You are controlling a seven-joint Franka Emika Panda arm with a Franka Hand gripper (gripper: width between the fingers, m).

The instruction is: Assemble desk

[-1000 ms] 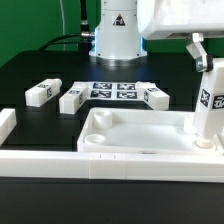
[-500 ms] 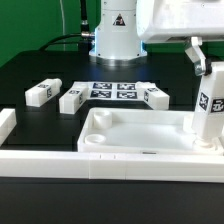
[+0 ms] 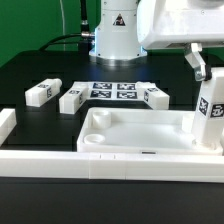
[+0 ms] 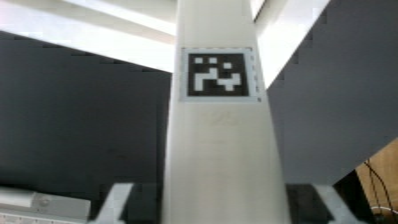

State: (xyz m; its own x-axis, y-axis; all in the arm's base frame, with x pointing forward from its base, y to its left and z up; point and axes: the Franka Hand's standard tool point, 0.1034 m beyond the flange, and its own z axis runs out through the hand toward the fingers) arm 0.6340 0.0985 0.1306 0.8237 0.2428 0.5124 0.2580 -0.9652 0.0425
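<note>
One tabletop is seen lying flat on the black table, hollow side up, just behind the long low border wall; four legs are counted in all; one of them, the held leg, is gripped near its upper end by the gripper, whose jaws are closed only partway, clamped against the leg's two sides; in the wrist view the held leg is seen between two fingers, and one tag is shown on its face; the held leg is kept upright, its lower end inside the tabletop's corner at the exterior view's right; whether it touches the tray floor cannot be told. Three legs are left lying on the table behind the tabletop; the outer leg and the inner leg are placed side by side, apart from each other, at the exterior view's left of the marker board; the third leg is placed just beside that board at the exterior view's right; one marker board is seen, and four tags are counted on it.
</note>
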